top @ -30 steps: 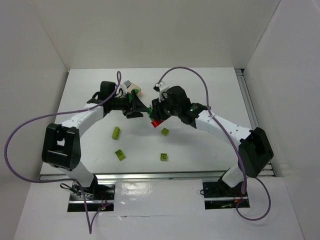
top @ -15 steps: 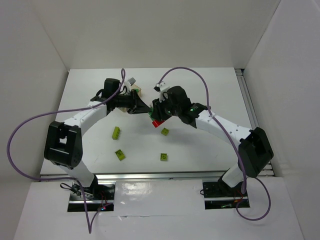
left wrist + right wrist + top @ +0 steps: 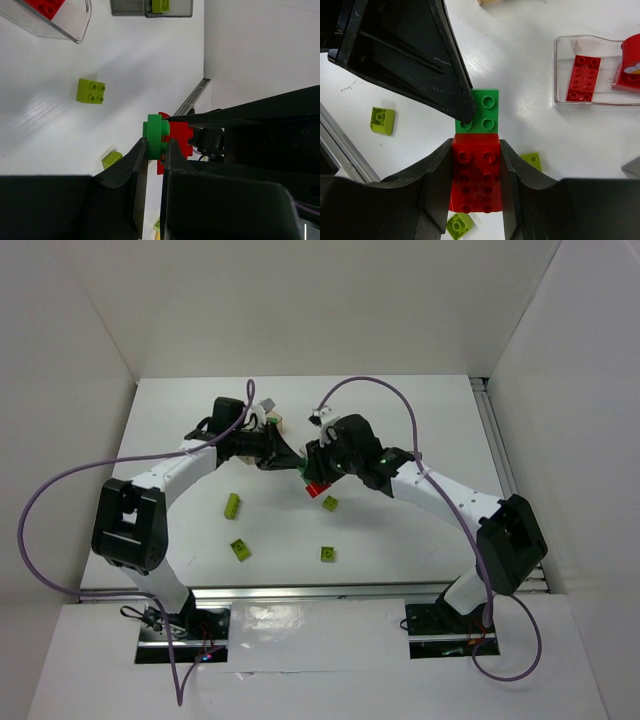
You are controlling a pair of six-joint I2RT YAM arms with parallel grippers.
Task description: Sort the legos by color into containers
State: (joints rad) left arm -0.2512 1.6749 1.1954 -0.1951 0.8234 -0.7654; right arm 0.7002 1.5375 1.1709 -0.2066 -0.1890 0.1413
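The left jaws are clenched almost fully together on a dark green brick [image 3: 156, 134], their black tapered fingers [image 3: 137, 165] pinching it from both sides. The right jaws stand a brick's width apart, grasping a red brick [image 3: 476, 172] along its long sides with curved black fingers [image 3: 440, 170]. The two bricks are joined end to end and held between the two arms above the middle of the white tabletop [image 3: 400, 420]. In the right wrist view the tip of a left finger lies against the green brick's near stud. The green brick is square with four round studs; the red one is oblong with two rows of four studs. Both are glossy hard plastic. Four yellow-green bricks lie loose on the tabletop, well apart from each other: one [image 3: 232, 505] on the left, one [image 3: 240, 549] nearer the bases, one [image 3: 327, 554] in the middle and one [image 3: 330, 503] just below the right jaws. There are three trays. The clear plastic tray [image 3: 560, 75] has rounded corners and holds two red pieces, a flat studded plate [image 3: 582, 77] and a second piece [image 3: 631, 65] cut off by the frame. The smoky grey translucent tray [image 3: 125, 9] holds one yellow-green brick [image 3: 160, 5]. Only a corner of the tan tray [image 3: 492, 1] shows, and I cannot tell what is in it.
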